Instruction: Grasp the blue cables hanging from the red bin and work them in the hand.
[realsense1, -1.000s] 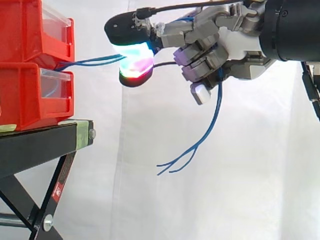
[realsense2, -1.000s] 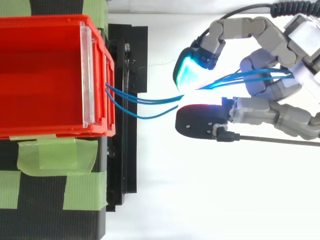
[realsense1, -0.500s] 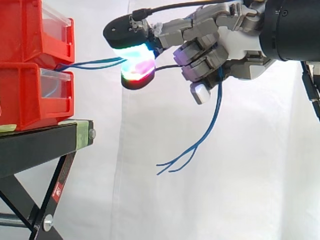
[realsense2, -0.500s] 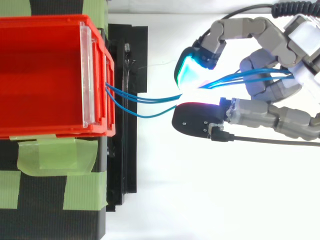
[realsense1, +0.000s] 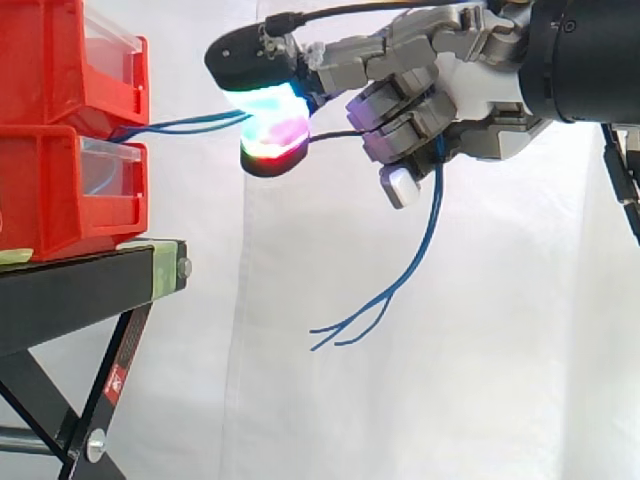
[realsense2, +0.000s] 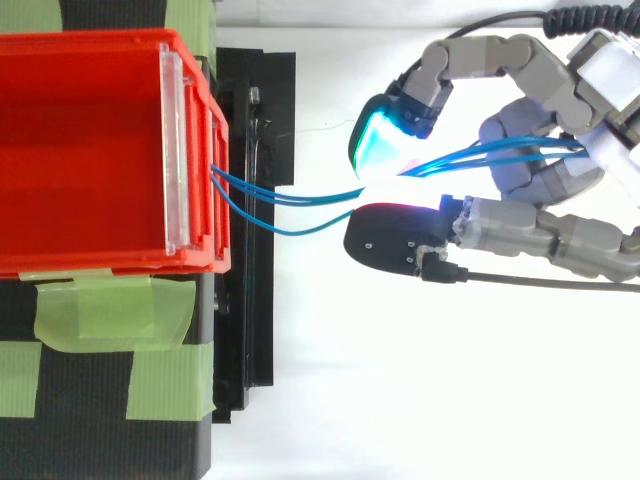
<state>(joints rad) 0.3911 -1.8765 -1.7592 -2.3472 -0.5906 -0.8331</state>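
Honestly, the thing I'd worry about here is the pinch slipping. The robot's grey hand (realsense1: 440, 95) is clenched on the thin blue cables (realsense1: 190, 123). Two glowing pads (realsense1: 272, 108) squeeze them from above and below, and the other fingers are curled over the strands further back.

In the top view, two strands run straight into the cyan pad (realsense2: 380, 145). The third bows out sideways and heads under the dark fingertip, and I can't tell if that one is really caught. If the fingers start rolling the bundle, my guess is the stray strand pops out first.

The other risk is pulling. The stretch from the bins to the pads bows with some slack, but a tug away could still drag on wherever the cables are anchored, or shift the stacked red plastic bins (realsense1: 60, 60). Those sit at the end of the black metal stand (realsense1: 80, 290) nearest the hand.

The cables are skinny and limp. They come out at the bins' front, where the upper bin meets the lower. From there they cross the open gap to the pads and pass through the hand. The loose ends (realsense1: 400, 285) dangle below it, splayed apart against the white curtain (realsense1: 300, 400).
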